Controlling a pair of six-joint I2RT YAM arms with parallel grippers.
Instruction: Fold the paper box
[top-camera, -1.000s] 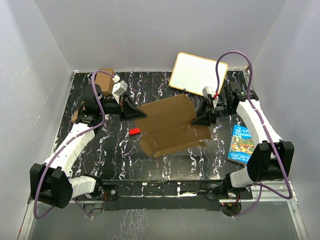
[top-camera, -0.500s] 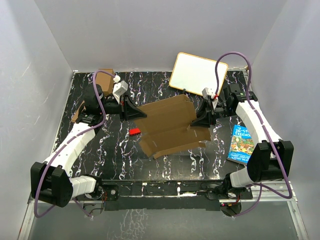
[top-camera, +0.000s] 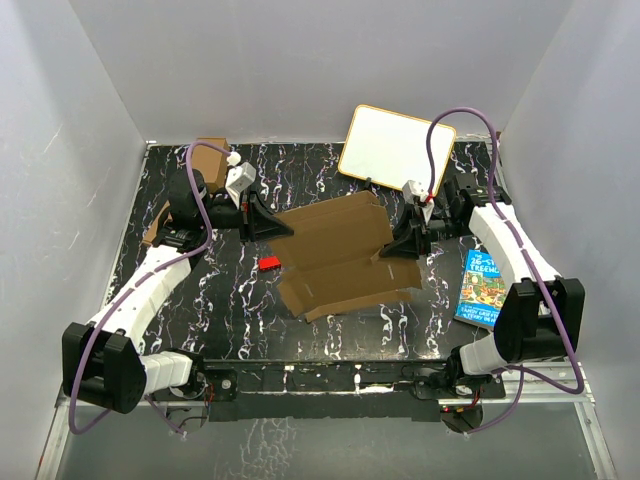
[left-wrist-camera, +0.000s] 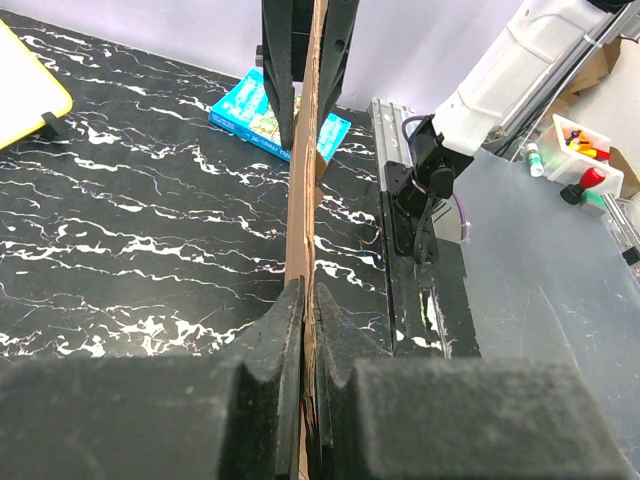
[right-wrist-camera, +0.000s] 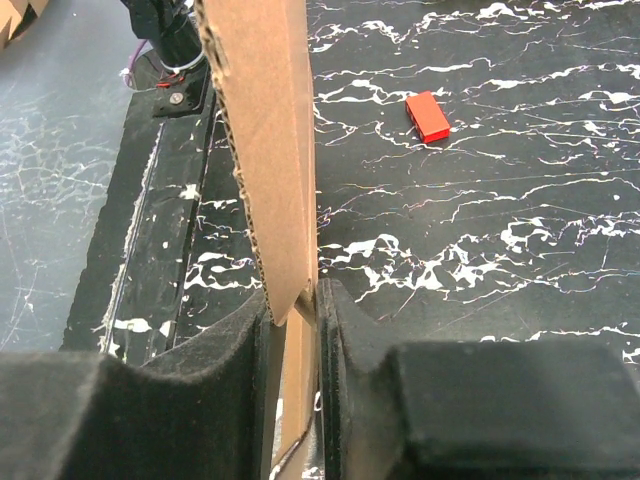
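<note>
Pinching the box (top-camera: 340, 262) at opposite edges, the left gripper (top-camera: 283, 231) and right gripper (top-camera: 390, 246) each sit closed tight on its cardboard, a red block (top-camera: 268, 263) nearby

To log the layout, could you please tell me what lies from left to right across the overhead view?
Small carton → left gripper → paper box → right gripper → book.
</note>
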